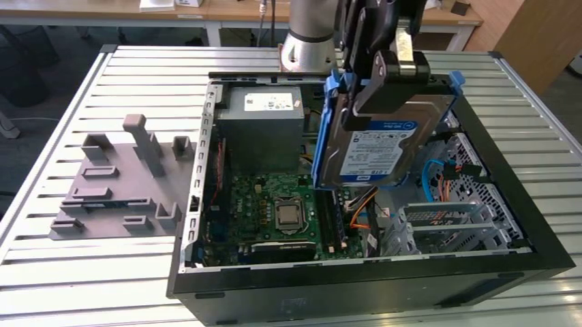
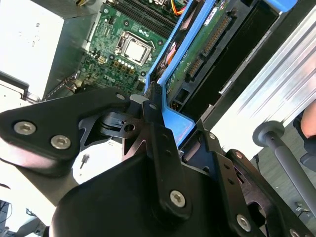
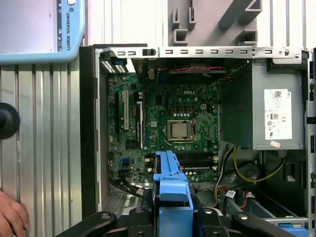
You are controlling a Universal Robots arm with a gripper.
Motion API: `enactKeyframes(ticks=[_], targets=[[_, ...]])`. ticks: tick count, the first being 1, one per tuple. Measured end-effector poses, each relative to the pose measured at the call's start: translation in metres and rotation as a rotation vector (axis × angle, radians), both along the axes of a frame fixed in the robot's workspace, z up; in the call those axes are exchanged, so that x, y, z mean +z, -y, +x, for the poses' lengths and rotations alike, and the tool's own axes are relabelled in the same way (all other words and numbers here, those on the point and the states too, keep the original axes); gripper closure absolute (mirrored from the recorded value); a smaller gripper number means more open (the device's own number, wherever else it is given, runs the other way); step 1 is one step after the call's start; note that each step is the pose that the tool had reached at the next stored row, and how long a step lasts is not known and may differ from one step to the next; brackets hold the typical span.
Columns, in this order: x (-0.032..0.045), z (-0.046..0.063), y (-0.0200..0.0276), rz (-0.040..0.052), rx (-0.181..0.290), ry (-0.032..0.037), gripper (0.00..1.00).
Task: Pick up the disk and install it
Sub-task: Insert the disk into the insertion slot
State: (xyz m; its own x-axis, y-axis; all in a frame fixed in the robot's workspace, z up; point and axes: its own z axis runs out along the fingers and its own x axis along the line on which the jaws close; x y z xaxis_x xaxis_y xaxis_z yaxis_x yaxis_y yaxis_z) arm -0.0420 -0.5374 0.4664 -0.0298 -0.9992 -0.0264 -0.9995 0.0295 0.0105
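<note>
The disk [image 1: 382, 146] is a silver hard drive with a blue-and-white label and blue side rails. It hangs nearly on edge above the middle of the open computer case [image 1: 364, 276], label toward the exterior view. My gripper [image 1: 386, 92] is shut on its upper end, clamping the blue bracket. In the second wrist view the disk's blue rail [image 2: 170, 64] and green circuit board run away from my gripper [image 2: 165, 121]. The first wrist view has the blue bracket [image 3: 170, 182] between my fingers [image 3: 148, 202], over the motherboard's edge.
Inside the case are the motherboard [image 1: 272, 204], a grey power supply box [image 1: 264, 112] at the back and a metal drive cage [image 1: 454, 221] on the exterior view's right. A grey plastic fixture [image 1: 118, 184] lies on the slatted table. A person's hand [image 3: 10, 215] rests beside the case.
</note>
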Motion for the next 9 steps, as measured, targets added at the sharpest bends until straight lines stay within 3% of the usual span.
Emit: enactKeyframes(ticks=[9], targets=[[-0.0003,0.0049,0.0060,-0.0001,0.000,0.0000,0.64]])
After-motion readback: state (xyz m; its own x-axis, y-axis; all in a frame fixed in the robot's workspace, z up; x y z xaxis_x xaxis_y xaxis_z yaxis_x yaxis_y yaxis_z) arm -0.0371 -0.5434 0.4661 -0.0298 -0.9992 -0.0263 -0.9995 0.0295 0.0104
